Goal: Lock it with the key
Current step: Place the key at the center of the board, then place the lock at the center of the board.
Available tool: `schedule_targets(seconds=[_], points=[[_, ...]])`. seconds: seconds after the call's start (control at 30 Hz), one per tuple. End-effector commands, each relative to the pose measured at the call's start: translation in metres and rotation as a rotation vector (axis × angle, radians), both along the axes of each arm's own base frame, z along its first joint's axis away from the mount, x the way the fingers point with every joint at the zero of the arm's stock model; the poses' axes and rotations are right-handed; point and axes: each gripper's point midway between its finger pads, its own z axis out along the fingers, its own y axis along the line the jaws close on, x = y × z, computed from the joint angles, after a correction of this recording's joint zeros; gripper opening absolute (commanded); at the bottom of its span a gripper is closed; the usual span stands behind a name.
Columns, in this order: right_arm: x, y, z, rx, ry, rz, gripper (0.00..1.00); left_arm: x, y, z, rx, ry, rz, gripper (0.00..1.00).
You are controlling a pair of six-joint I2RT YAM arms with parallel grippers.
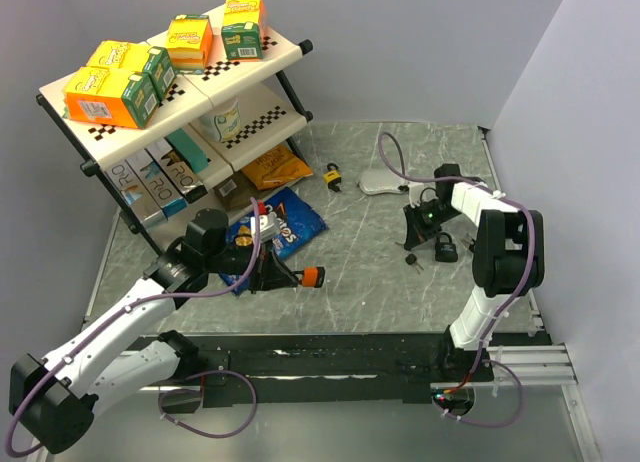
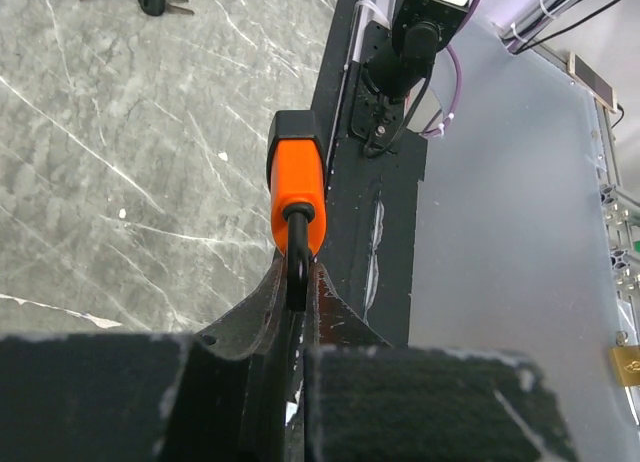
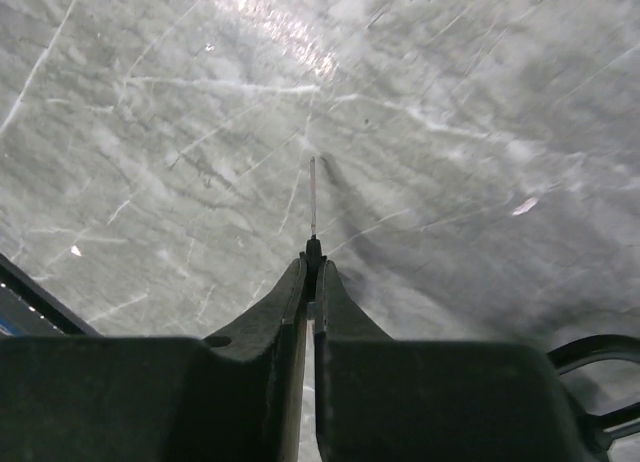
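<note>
The right pincer (image 3: 313,269) is pressed closed on the small dark head of a key (image 3: 313,197). The key's thin metal blade sticks straight out past the fingertips, seen edge-on, above the grey marbled desk (image 3: 150,132). Whether the blade's tip touches the desk cannot be told. A dark key bunch (image 1: 411,259) lies flat on the desk just below this pincer in the overhead view, on the side toward the arm bases and apart from its fingers. A black padlock (image 1: 446,248) with a black shackle stands just beside the pincer on the same near side, to the right of the bunch. The left pincer (image 2: 298,282) is also closed, clamping the black shackle of an orange padlock (image 2: 297,187). The padlock's body points straight out beyond the fingertips, with its black-capped end farthest away. From this pincer the key bunch is well ahead and off to the left, far from the orange padlock. A blue snack bag (image 1: 290,222) lies behind the left pincer, and a yellow-orange padlock (image 1: 333,177) sits farther off, well apart from both pincers.
</note>
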Motion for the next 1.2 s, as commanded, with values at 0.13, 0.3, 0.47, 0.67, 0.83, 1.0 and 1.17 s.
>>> schedule_targets(seconds=[0.13,0.3,0.47,0.67,0.83,1.0,1.17], points=[[0.031,-0.004,0.014,-0.014,-0.062,-0.041,0.24,-0.003,-0.005,0.011,-0.066,0.005,-0.019,0.01],[0.039,-0.005,0.042,-0.014,-0.128,-0.039,0.65,-0.004,-0.006,0.003,-0.06,0.065,-0.015,0.01],[0.039,0.011,0.103,0.023,-0.269,0.019,0.75,-0.001,-0.008,0.009,-0.066,0.091,0.002,0.01],[-0.005,0.064,0.179,0.083,-0.499,0.236,0.93,-0.001,-0.008,0.003,-0.034,0.17,0.026,0.01],[-0.075,0.129,0.202,0.109,-0.673,0.555,0.99,-0.007,-0.01,0.003,-0.048,0.242,0.011,0.01],[-0.131,0.167,0.219,0.211,-0.768,0.766,0.99,-0.007,-0.013,0.008,-0.072,0.325,0.034,0.01],[-0.152,0.198,0.223,0.234,-0.834,0.884,0.99,-0.005,-0.018,0.01,-0.11,0.384,0.053,0.01]])
